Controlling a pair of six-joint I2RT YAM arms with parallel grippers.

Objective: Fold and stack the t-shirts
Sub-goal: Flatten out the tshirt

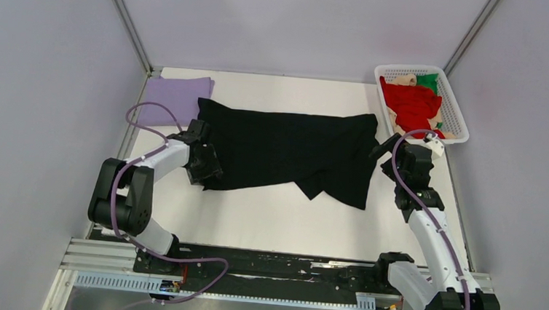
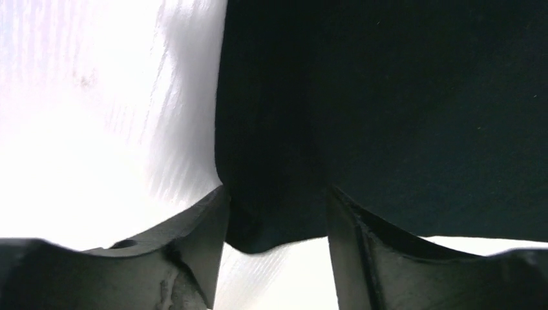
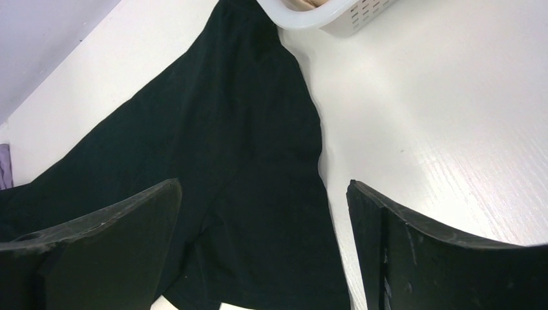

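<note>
From above you can see only the tip of the black t-shirt's (image 1: 286, 152) near-left corner; the left tool (image 1: 210, 172) covers the rest. In the basket (image 1: 409, 69) the red t-shirt (image 1: 410, 105) buries most of the beige t-shirt (image 1: 407, 80) and green t-shirt (image 1: 429, 80). Your right wrist view crops the basket at its top edge.

No readable text, label, brand, number or sign is showing in any of the three views at this moment.

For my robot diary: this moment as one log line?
left jaws: open, astride black shirt corner | right jaws: open at its right edge | lavender shirt: folded, far-left
</note>
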